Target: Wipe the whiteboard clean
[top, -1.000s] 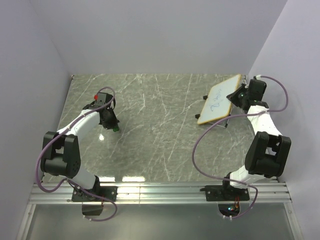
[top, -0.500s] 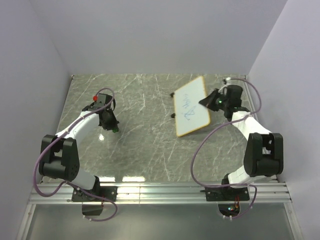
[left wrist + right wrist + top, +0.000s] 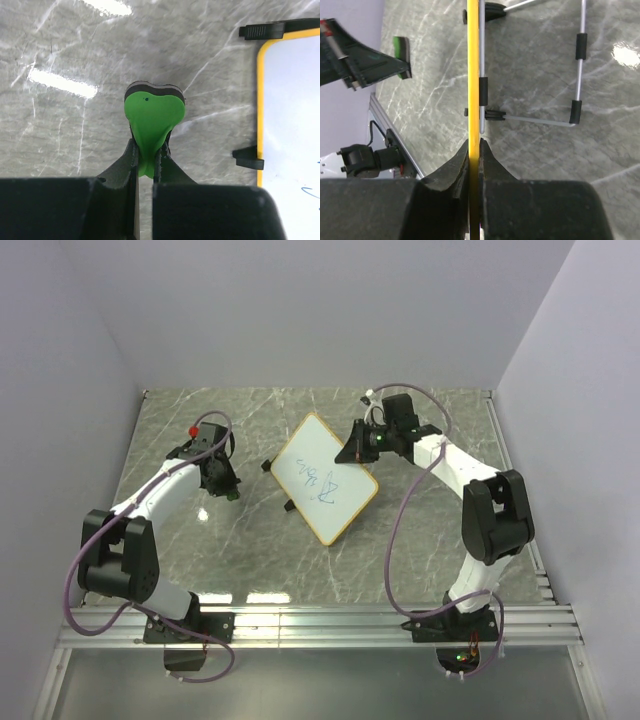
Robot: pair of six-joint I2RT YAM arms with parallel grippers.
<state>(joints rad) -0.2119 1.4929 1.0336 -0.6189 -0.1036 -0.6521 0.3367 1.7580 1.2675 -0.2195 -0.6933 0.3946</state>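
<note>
Stone-look surface (image 3: 440, 540), grey-green w/ thin white veins, glossy enough to throw back bright streaks of the overhead lights. Plain pale lavender walls (image 3: 300, 310) close it in at the back and both sides. A ribbed aluminium rail (image 3: 320, 625) runs along the near edge, w/ both arm bases bolted to it.

The whiteboard (image 3: 330, 508) sits at approx the middle of the surface, turned so its corners point like a diamond in the top view. It is a thin flat rectangle w/ a smooth white face, a narrow orange-tan frame and rounded corners. A small blue scribble (image 3: 318, 480) marks the centre of the face. Small black feet (image 3: 248, 157) stick out from the frame edge. Behind the board is a silver wire stand (image 3: 578, 75) w/ black sleeves. Whether the feet touch the surface cannot be told.

The right hand (image 3: 474, 147) is clenched on the board's frame at its far-right edge, the yellow-looking rim pinched edge-on between the black fingers.

The left hand (image 3: 147, 150) is on the left side of the surface, apart from the board. It is clamped on a soft eraser block (image 3: 152, 112), bright green w/ a black layer, squeezed narrow where the fingers grip it.
</note>
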